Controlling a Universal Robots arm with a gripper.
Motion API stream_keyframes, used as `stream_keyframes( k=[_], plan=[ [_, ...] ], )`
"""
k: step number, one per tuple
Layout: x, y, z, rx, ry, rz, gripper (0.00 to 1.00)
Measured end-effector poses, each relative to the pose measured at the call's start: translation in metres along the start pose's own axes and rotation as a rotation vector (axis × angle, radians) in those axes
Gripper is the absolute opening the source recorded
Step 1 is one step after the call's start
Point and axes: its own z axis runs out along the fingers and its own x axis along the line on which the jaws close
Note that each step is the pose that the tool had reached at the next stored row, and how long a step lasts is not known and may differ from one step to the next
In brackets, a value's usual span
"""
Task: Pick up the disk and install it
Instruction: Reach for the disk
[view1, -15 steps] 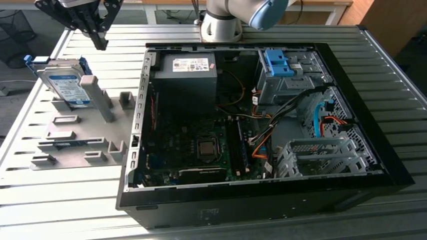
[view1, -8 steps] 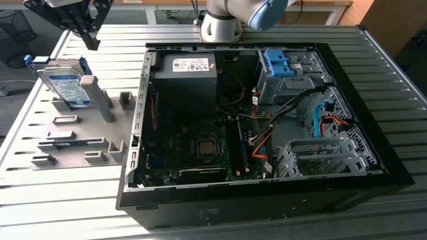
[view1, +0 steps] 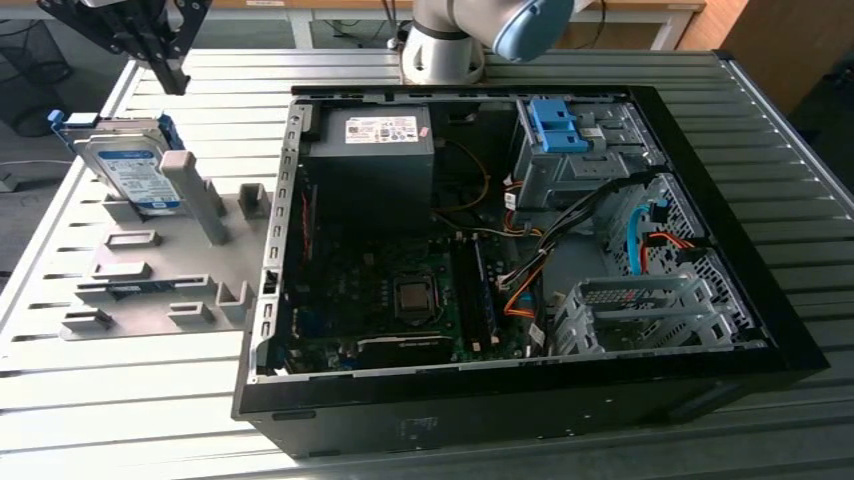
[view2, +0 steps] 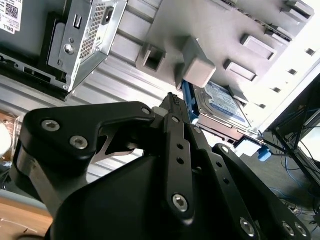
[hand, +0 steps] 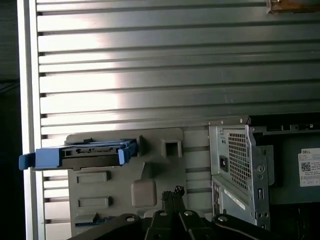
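We're in a robotics lab or workshop here: a slotted aluminium counter (view1: 120, 420), a robot arm's base (view1: 447, 50) rising at its far edge, a desktop computer case (view1: 534, 410) lying open with boards and wiring bared, and a grey holding fixture (view1: 174, 285) alongside.

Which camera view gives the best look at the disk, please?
The exterior view: the disk stands on edge in the grey fixture, its labelled face towards the camera. In the second wrist view the disk is partly hidden behind a grey post; the first wrist view shows the disk edge-on.
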Motion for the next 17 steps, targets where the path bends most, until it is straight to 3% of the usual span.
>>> stream_keyframes(
  k=[3,13,17],
  plan=[
    [0.0042,0.0023,0.0001,0.0000,0.0000,0.000,0.11],
    [0.0058,0.0022,0.0001,0.0000,0.0000,0.000,0.11],
    [0.0216,0.0010,-0.0002,0.0000,0.0000,0.000,0.11]
  ],
)
